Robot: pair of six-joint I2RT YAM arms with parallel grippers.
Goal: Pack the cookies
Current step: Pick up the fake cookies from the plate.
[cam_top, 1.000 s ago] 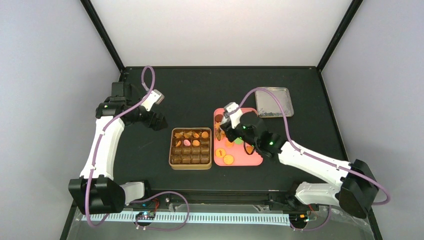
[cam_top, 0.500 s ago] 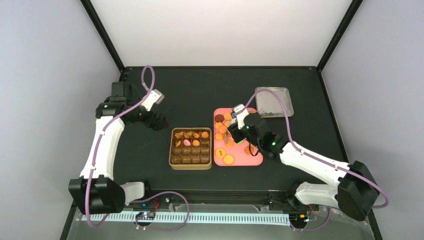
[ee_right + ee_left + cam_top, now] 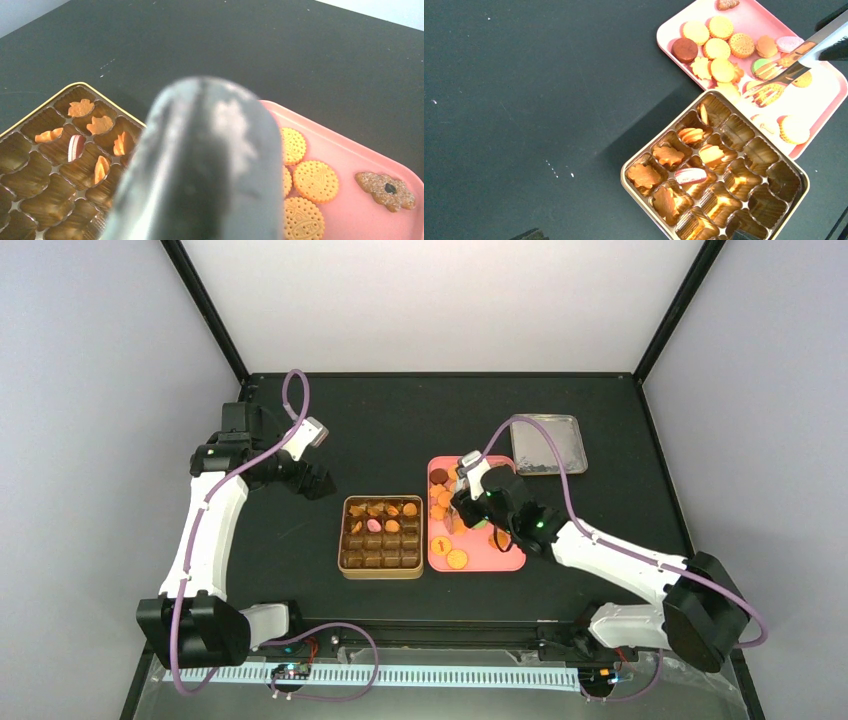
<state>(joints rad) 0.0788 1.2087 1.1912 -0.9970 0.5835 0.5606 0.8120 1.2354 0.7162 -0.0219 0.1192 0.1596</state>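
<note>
the step in hand looks like the pick: fetching another biscuit off the pink tray [image 3: 490, 558] for the tin [image 3: 341, 537], which sits just beside the tray at its 9 o'clock on the table [image 3: 400, 420].

the right claw [image 3: 462, 502] hangs over the tray, partly closed round the metal tongs [image 3: 819, 42]. in its own wrist view the tongs fill the middle as a grey blur, so the fingers themselves stay hidden. the tong tips reach down among the cookies [image 3: 716, 49] toward the tray's tin-side half. whether a biscuit sits between the tips i cannot tell.

the left claw [image 3: 318, 483] is spread fully wide and holds nothing, parked well apart at the tin's 10 o'clock.

most cookies lie loose on the tray, bunched at its 12 o'clock end, with a couple alone at 6 o'clock. a handful already sit in the tin's compartments on its 12 o'clock side, a pink one among them. the rows toward 6 o'clock are bare, so the packing seems less than half done.

next, as i judge it, the tongs need to settle on one biscuit only, pinch it by its edges, and lift clear of its neighbours. then comes the carry toward 9 o'clock and a release into an unfilled compartment. the crowded pile makes taking two at once the likely slip.
</note>
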